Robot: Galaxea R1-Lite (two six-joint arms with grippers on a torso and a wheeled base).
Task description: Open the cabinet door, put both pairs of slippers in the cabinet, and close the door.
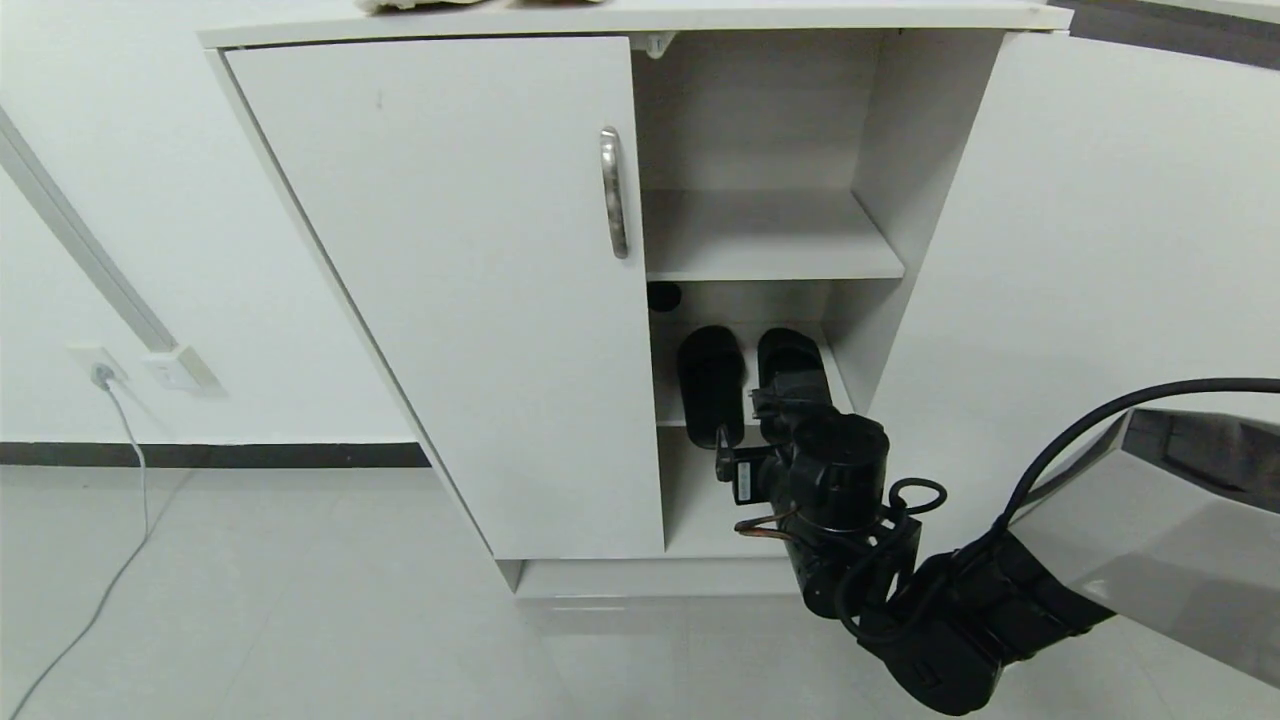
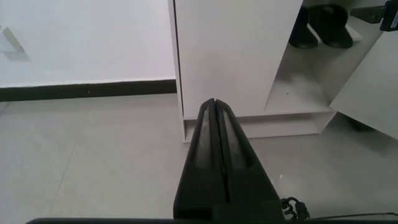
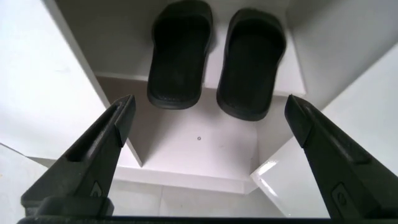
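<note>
A white cabinet stands against the wall with its left door shut and its right door swung wide open. On the middle shelf a pair of black slippers lies side by side, heels toward me; they also show in the right wrist view and the left wrist view. My right gripper hovers just in front of that shelf, open, with nothing between its fingers. My left gripper is shut and empty, well above the floor, in front of the shut door.
The upper shelf and the bottom compartment are bare. A small dark round hole is in the back panel behind the left door's edge. A metal handle is on the left door. A wall socket with a cable is at the left.
</note>
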